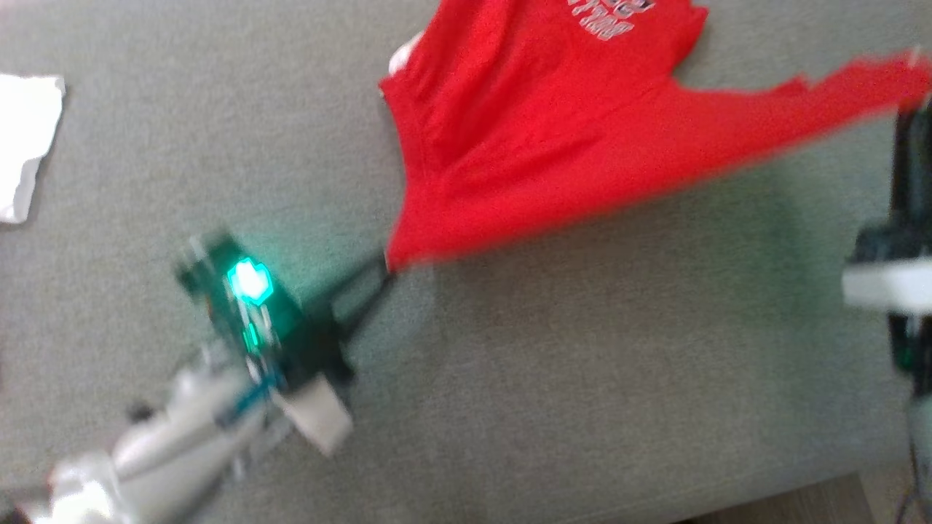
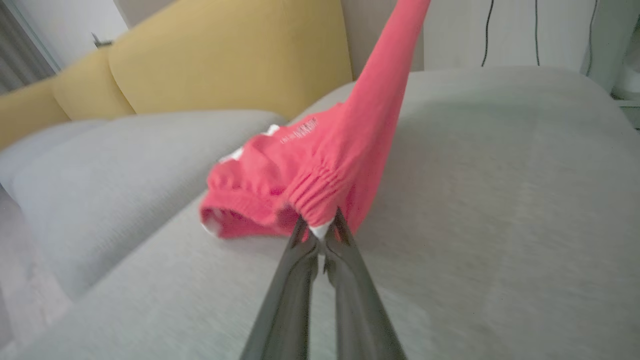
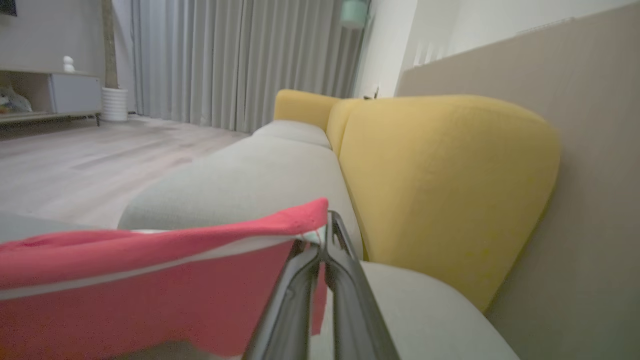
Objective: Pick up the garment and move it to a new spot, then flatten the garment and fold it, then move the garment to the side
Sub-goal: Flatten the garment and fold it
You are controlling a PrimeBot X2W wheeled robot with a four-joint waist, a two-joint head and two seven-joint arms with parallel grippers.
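Nearest, left claw (image 1: pixel 386 266): dark fingers pressed together on the near corner of the red garment (image 1: pixel 524 145). A green light glows on the wrist behind it. In the left wrist view the left claw (image 2: pixel 320 230) pinches a gathered, ribbed edge with a white inner layer showing between the tips.

Item, right claw (image 1: pixel 914 109): by the right edge of the grey sofa seat (image 1: pixel 582 378), closed on the garment's far-right corner. In the right wrist view it (image 3: pixel 325 235) nips a red corner with a white band running along the edge.

Item, red garment: stretched between the two claws over the far right part of the seat. Its right-hand part is pulled into a long taut strip, and the main body spreads toward the seat's far edge. It carries pale lettering (image 1: pixel 608 18) on the far part. The main body rests on the seat, as the left wrist view shows, though the head view is blurred.

Item, white cloth (image 1: pixel 25 138): flat, on the seat's left side, well apart from the garment.

Farthest, yellow back cushions (image 3: pixel 440 190) along the seat's rear edge, with a pale wood floor (image 3: pixel 75 165) and grey curtains (image 3: pixel 240 60) beyond.
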